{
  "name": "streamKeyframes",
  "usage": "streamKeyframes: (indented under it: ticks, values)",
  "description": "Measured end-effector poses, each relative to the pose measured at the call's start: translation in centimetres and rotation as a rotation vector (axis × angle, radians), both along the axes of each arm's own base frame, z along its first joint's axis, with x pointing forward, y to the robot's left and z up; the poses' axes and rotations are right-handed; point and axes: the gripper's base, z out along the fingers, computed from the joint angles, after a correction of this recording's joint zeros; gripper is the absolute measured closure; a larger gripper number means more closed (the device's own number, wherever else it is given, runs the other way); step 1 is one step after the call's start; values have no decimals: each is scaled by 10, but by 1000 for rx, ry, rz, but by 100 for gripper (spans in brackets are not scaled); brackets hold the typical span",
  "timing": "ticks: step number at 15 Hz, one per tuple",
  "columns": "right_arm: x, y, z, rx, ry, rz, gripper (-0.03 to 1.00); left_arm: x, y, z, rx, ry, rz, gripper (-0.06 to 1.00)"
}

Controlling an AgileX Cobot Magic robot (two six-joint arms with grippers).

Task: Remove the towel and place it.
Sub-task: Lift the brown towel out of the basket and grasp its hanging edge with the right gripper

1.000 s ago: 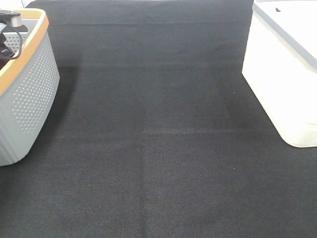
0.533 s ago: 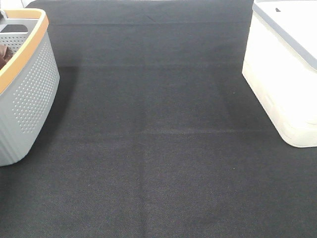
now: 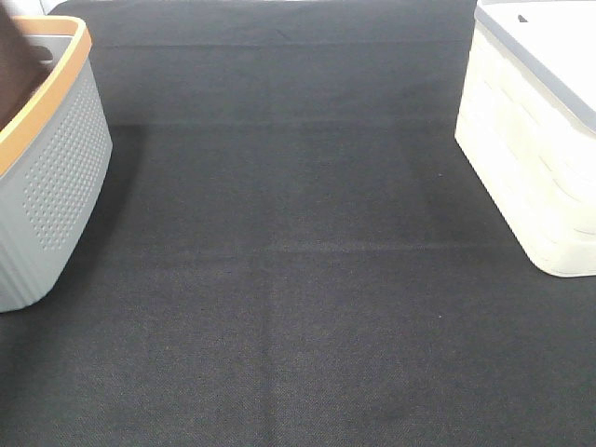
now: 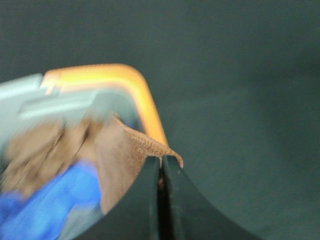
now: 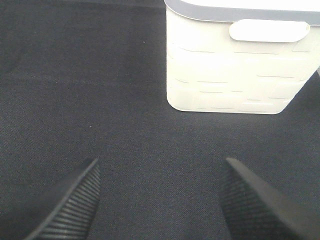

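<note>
The reddish-brown towel [image 4: 122, 150] hangs above the grey basket [image 3: 56, 177] with the orange rim [image 4: 145, 100]. My left gripper [image 4: 161, 164] is shut on the towel's hemmed edge, pinching a corner between its black fingers. In the high view only a dark brown fold of the towel [image 3: 13, 65] shows over the basket at the far left; the left gripper itself is outside that view. My right gripper [image 5: 160, 200] hovers open over the black mat, nothing between its ribbed fingers [image 5: 70, 200].
Something blue [image 4: 45, 200] lies in the basket under the towel. A white bin [image 3: 535, 140] with a grey rim stands at the right edge, also ahead of the right gripper as the white bin [image 5: 235, 65]. A black mat [image 3: 298, 261] covers the table between basket and bin.
The left gripper, seen inside the basket a second ago, has left the high view. The towel has risen and now shows above the basket's rim. The right arm has not moved.
</note>
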Motion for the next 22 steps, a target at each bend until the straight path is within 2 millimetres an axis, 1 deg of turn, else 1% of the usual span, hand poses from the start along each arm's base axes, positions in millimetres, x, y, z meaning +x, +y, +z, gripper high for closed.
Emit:
streamKeyframes:
  ticks: [1,3,8,11,13,15,17,18,19,22]
  values:
    - [0,0,0,0,0,0,32,-7,-5,14,-64,-69,-8,94]
    - [0,0,0,0,0,0,32,-14,-13,31,-179,-155,-29,94]
    - [0,1,0,14,0,10,32,-18,-28,53,-439,-269,-115,94]
    - [0,1,0,14,0,10,32,-21,-36,71,-612,-392,-209,94]
    - [0,1,0,14,0,10,32,-23,-37,80,-681,-460,-242,94]
    - [0,1,0,14,0,10,32,-24,-38,83,-702,-487,-251,94]
    - [0,1,0,14,0,10,32,-26,-52,89,-732,-535,-303,94]
    - [0,2,0,17,0,11,32,-28,-64,90,-725,-546,-341,94]
    - [0,2,0,17,0,11,32,-28,-64,90,-725,-546,-341,94]
    - [0,5,0,52,1,35,32,-39,-97,88,-664,-550,-508,94]
